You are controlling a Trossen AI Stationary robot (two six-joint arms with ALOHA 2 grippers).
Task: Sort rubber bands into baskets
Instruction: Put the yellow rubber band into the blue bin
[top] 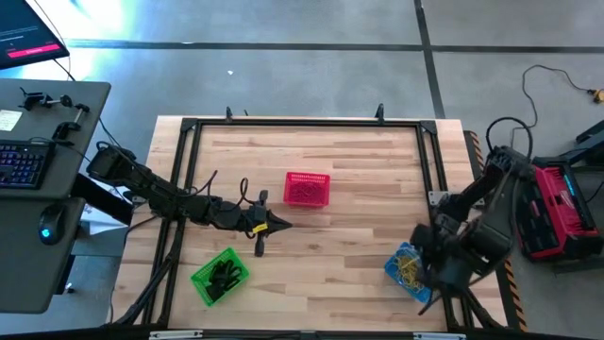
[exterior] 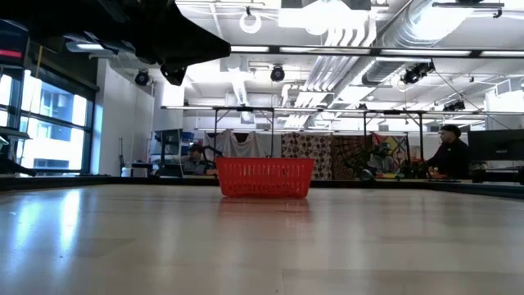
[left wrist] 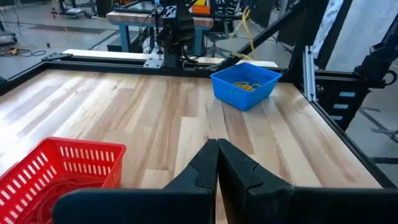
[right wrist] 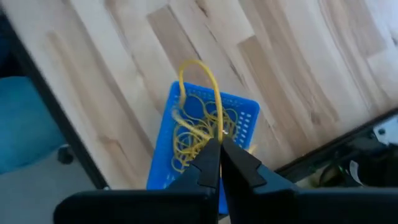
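Right gripper [right wrist: 219, 144]: fingers pressed together, pinching a yellow rubber band [right wrist: 202, 93] whose loop hangs down from the fingertips. Directly beneath the fingertips: blue basket [right wrist: 244, 118], holding a tangle of yellow bands [right wrist: 189, 140], near the table's [top: 359, 236] right front corner in the high view.

Left gripper [left wrist: 217, 163]: fingers closed against each other, nothing visible between them. High over bare wood, near table centre. Just beside the fingertips, to one side: red basket [left wrist: 93, 155], with reddish bands [top: 304, 193] inside. Well ahead of the fingertips, across the table: the blue basket. Beside this arm, at the left front edge: green basket [top: 204, 280], containing black bands [top: 223, 276].
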